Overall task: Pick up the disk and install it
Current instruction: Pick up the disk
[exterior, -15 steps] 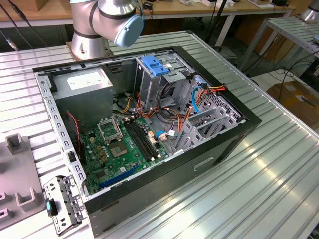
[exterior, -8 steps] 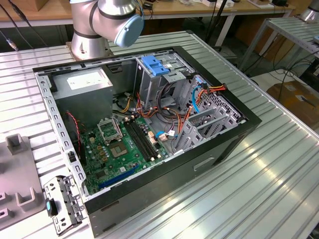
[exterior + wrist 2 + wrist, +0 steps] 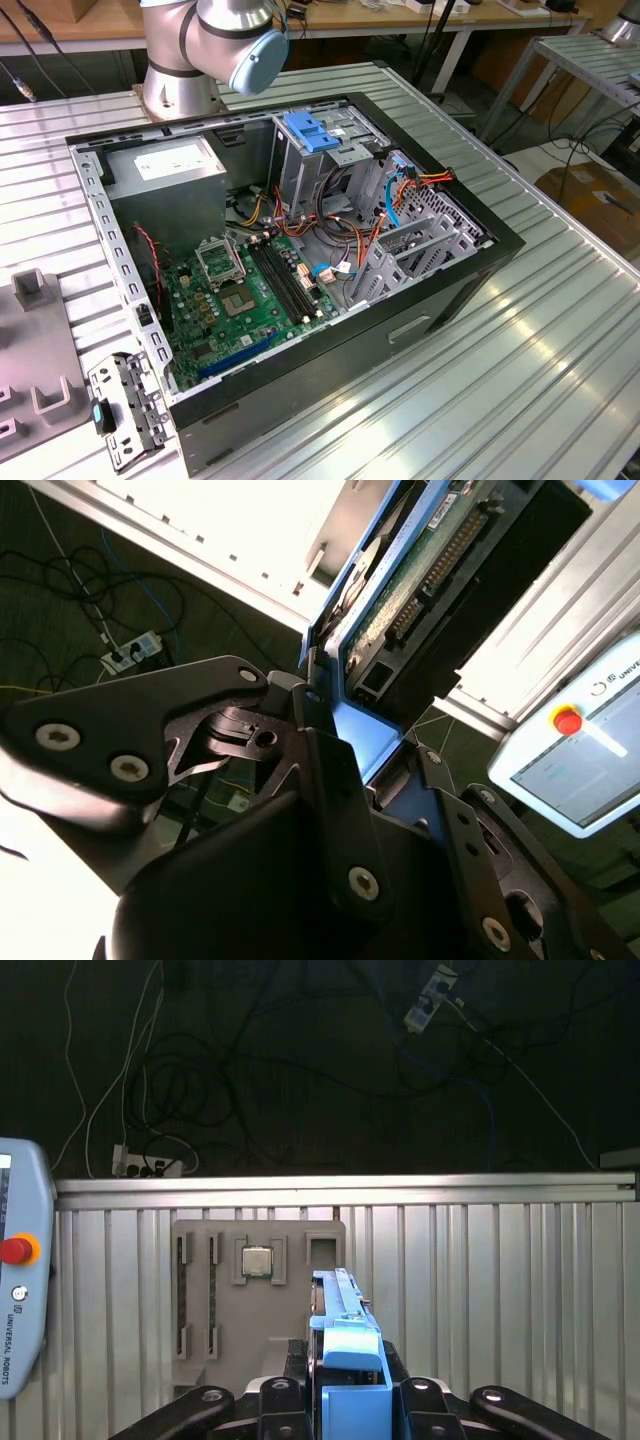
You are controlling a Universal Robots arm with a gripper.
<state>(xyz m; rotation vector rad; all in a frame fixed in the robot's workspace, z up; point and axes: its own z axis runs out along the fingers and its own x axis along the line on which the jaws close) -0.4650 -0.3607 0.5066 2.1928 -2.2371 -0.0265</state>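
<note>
Just beyond my gripper [image 3: 345, 1385] lies the grey parts fixture [image 3: 200, 1300]. My gripper is clenched on the disk [image 3: 345, 1325], gripping it by its blue rails. I judge the pick-up done and the disk not yet installed. Installing calls for rails square to the drive cage [image 3: 345, 150].

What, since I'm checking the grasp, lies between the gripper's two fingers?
The disk, seen edge-on, fills that gap and is clamped by the gripper; this shows in the first wrist view.
</note>
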